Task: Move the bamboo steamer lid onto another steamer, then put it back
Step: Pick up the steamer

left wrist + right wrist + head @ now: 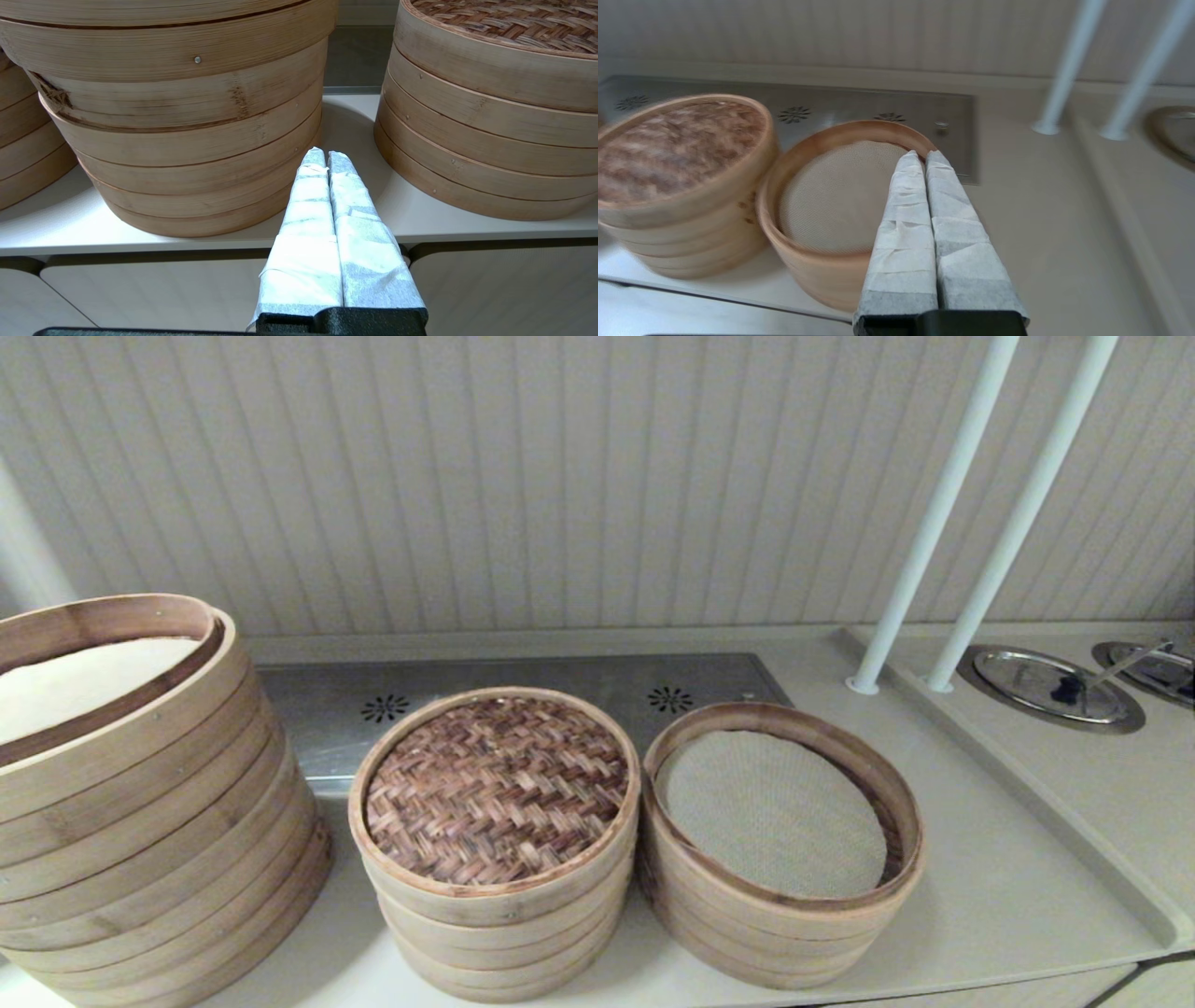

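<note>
The bamboo steamer lid [495, 789], with its dark herringbone top, sits on the smallest steamer [504, 924] in the middle of the counter and hides that steamer's floor. Neither gripper shows in the head view. In the left wrist view my left gripper [325, 156] is shut and empty. It hangs low at the counter's front edge and points at the gap between the large steamer [187, 140] and the lidded steamer [490, 140]. My right gripper [923, 156] is shut and empty, raised near the cloth-lined steamer [817, 270], with the lid [677, 144] beyond it.
The tall large steamer [140, 821] stands at the left and the cloth-lined steamer [784, 915] touches the middle one on the right. Two white poles [934, 513] rise at the back right beside round metal lids [1050, 686]. A steel panel [523, 677] lies behind the steamers.
</note>
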Controlling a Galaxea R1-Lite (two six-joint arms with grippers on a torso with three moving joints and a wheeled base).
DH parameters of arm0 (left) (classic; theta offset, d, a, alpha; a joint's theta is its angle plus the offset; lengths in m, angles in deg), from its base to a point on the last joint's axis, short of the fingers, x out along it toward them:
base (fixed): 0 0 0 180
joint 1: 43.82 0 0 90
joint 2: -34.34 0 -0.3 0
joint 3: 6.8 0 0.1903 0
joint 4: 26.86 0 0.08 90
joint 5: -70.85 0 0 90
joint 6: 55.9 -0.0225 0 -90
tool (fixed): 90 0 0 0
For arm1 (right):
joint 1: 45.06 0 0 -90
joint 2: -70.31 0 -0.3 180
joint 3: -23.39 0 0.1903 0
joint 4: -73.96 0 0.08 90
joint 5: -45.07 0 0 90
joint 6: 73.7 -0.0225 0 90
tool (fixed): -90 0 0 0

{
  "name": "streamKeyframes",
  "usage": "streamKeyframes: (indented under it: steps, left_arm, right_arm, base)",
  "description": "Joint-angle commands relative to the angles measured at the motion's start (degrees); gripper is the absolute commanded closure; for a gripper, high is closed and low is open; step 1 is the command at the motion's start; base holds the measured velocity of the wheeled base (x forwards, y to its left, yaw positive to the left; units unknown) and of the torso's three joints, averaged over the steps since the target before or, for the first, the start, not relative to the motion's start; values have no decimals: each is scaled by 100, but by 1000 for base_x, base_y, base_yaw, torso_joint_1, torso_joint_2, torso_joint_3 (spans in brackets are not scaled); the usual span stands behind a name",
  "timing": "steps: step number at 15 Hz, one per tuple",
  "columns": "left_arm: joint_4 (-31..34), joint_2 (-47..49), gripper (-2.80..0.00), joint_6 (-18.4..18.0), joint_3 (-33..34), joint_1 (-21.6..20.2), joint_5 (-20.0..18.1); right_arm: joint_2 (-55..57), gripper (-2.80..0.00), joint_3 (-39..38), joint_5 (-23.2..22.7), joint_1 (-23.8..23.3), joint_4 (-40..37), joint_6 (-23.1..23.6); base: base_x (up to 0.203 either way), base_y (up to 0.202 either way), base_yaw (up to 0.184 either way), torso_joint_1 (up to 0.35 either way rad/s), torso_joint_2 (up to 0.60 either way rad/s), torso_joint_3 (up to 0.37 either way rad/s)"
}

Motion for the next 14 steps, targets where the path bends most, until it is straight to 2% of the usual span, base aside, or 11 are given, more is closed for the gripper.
streamKeyframes:
  steps: [1,4,10,14]
  left_arm:
    - [2,9,0,0,1,2,1]
    - [2,9,0,0,1,2,1]
    - [2,9,0,0,1,2,1]
    - [2,9,0,0,1,2,1]
  right_arm:
    - [1144,0,474,-46,197,20,-33]
    - [2220,0,1353,-163,436,36,-165]
    - [3772,0,2920,-518,1458,-258,-224]
    - [4667,0,4434,-550,1906,-1126,-213]
  base:
    - [0,0,0,0,0,0]
    - [0,0,0,0,0,0]
    - [0,0,0,0,0,0]
    - [0,0,0,0,0,0]
